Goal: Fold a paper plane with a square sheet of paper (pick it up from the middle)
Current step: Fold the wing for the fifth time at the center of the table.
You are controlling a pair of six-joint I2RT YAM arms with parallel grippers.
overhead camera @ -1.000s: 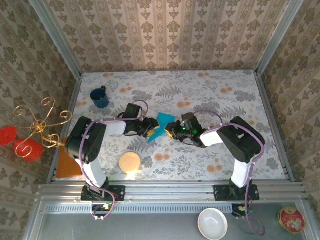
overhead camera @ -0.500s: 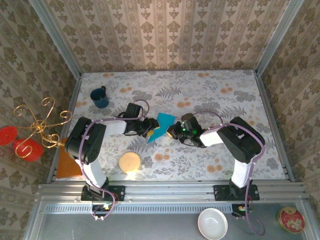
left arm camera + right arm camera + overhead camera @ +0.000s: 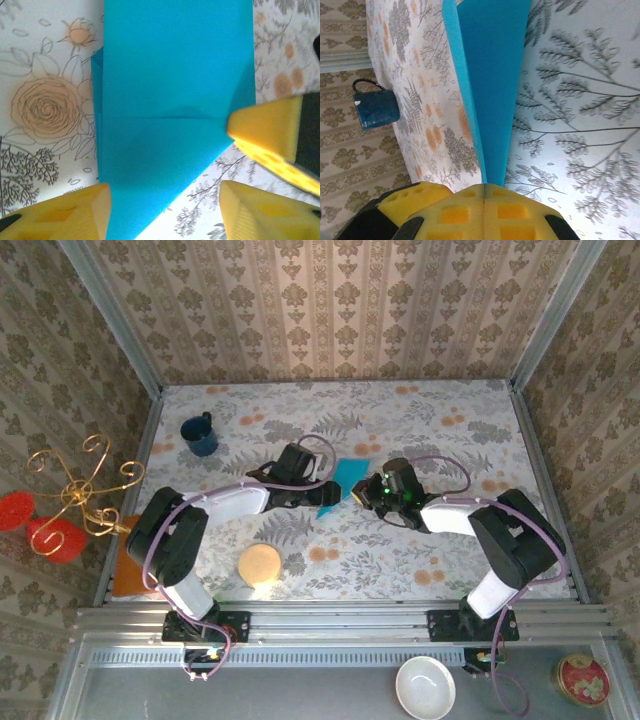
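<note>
At the middle of the worktop (image 3: 450, 430), the folded sheet of paper (image 3: 346, 478) was gripped at one tip by the closed right pincer (image 3: 484, 190), its long axis pointing away, while the open left pincer (image 3: 165, 202) straddled its opposite corner.

We count one paper sheet (image 3: 345, 476), one dark blue mug (image 3: 200, 435), one round tan disc (image 3: 260, 563), one white bowl (image 3: 425, 687), one red tin (image 3: 582, 678), one gold wire stand (image 3: 82, 490), two red pieces (image 3: 12, 510) (image 3: 55, 538), one orange flat piece (image 3: 128, 568), and two grippers: left gripper (image 3: 160, 210), right gripper (image 3: 484, 200).
</note>
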